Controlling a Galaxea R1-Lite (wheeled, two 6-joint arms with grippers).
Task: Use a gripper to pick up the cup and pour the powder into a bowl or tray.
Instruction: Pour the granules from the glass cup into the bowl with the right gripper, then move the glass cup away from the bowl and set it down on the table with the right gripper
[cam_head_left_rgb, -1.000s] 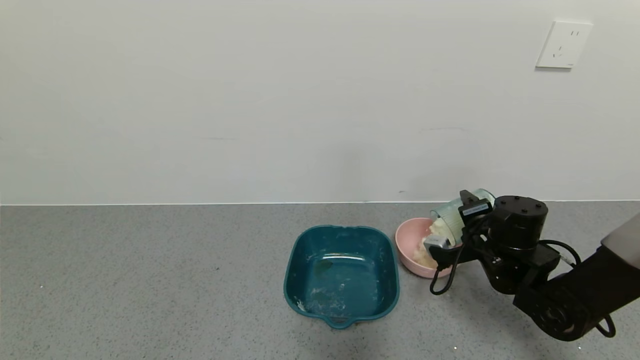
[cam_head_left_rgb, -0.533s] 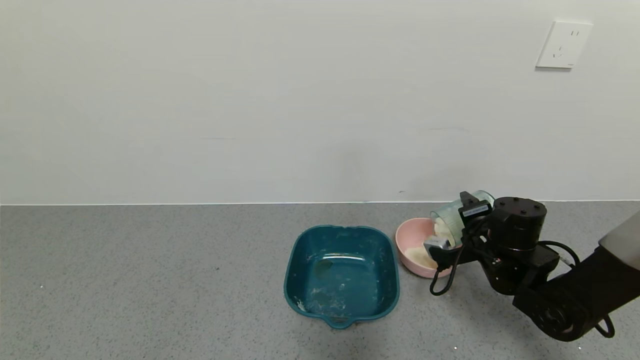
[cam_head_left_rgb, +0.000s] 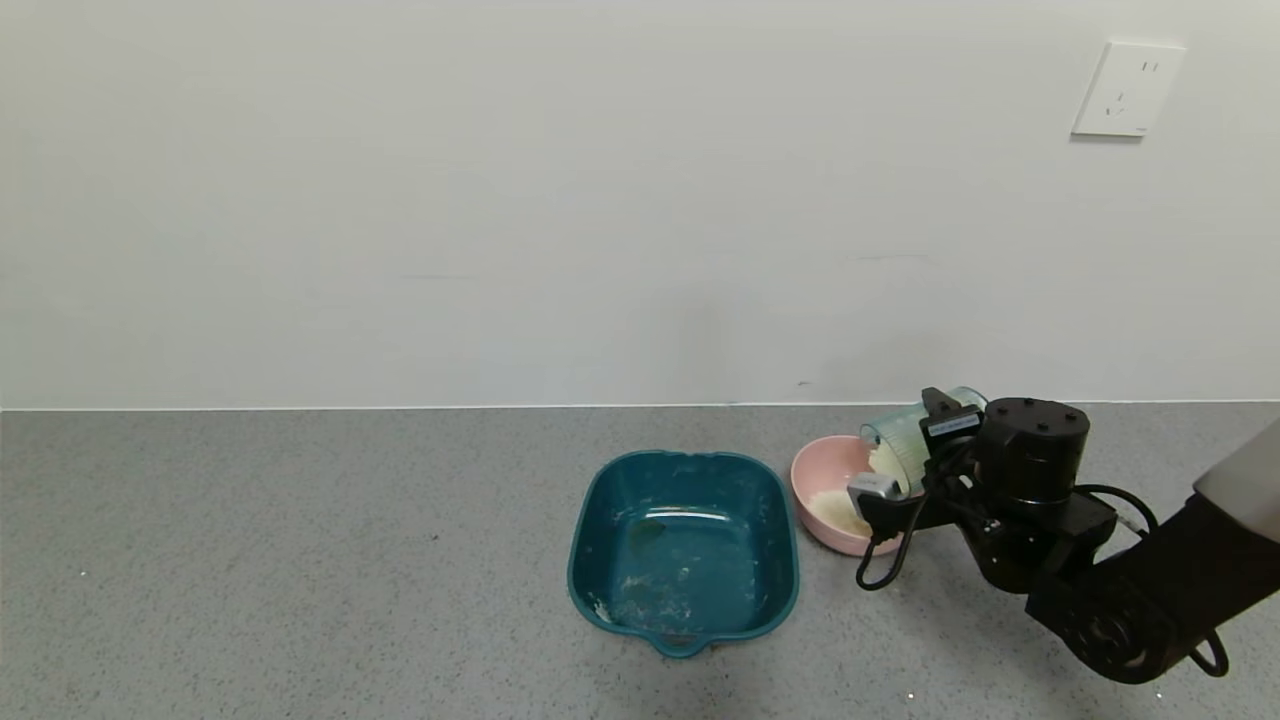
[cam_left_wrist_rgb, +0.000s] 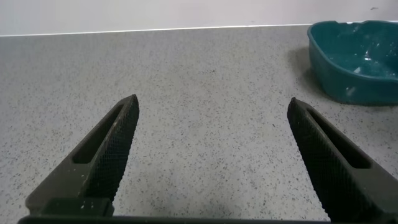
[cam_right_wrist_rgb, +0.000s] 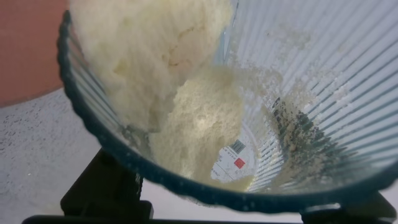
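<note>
My right gripper (cam_head_left_rgb: 915, 462) is shut on the ribbed pale blue-green cup (cam_head_left_rgb: 900, 438) and holds it tipped on its side, mouth toward the pink bowl (cam_head_left_rgb: 818, 468). White powder (cam_head_left_rgb: 832, 512) lies heaped in the bowl, and more powder clings at the cup's mouth. In the right wrist view the cup (cam_right_wrist_rgb: 323, 74) fills the picture, with powder (cam_right_wrist_rgb: 186, 112) piled inside toward its rim and the pink bowl (cam_right_wrist_rgb: 28, 50) beyond. My left gripper (cam_left_wrist_rgb: 212, 107) is open and empty over bare counter, outside the head view.
A dark teal square tray (cam_head_left_rgb: 684, 548) with traces of powder stands just left of the bowl; it also shows in the left wrist view (cam_left_wrist_rgb: 357, 59). Grey speckled counter runs back to a white wall with a socket (cam_head_left_rgb: 1127, 88).
Less powder shows between the cup's mouth and the heap in the bowl. My right gripper with the cup has dropped slightly.
</note>
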